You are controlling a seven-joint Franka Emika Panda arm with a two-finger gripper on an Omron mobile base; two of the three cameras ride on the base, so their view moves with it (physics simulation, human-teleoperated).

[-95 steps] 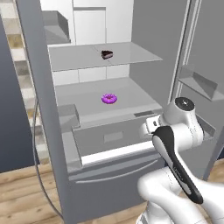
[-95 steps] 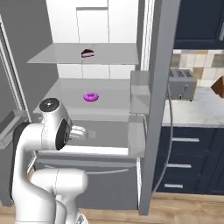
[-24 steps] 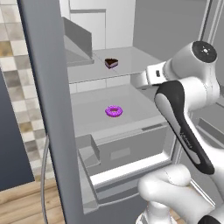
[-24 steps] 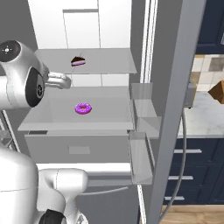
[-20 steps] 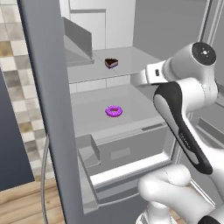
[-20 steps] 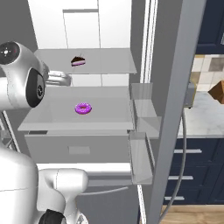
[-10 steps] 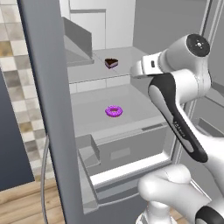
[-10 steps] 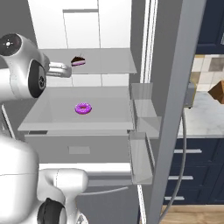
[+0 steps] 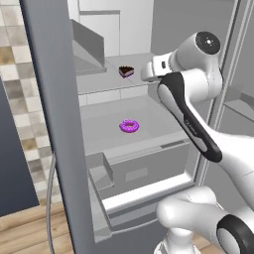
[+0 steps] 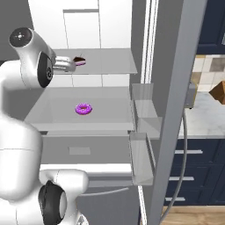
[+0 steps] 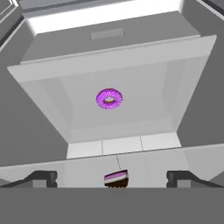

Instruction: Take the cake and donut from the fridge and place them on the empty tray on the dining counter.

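The fridge (image 9: pixel 49 149) stands open: cake (image 9: pixel 126 71) on its upper shelf, donut (image 9: pixel 129 126) on the shelf below; the gripper (image 11: pixel 112 178) hangs released, fingers spread, just beside the cake

The tall grey fridge (image 9: pixel 49 124) looks like matt brushed metal, its grey shelves (image 10: pixel 88 107) smooth plastic. The ring donut with purple icing (image 9: pixel 129 126) is glossy; the wood-plank floor (image 9: pixel 25 233) looks satin.

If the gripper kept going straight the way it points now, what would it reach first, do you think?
Most likely the cake: it lies centred between the open gripper's fingertips on the upper shelf, though depth is hard to judge.
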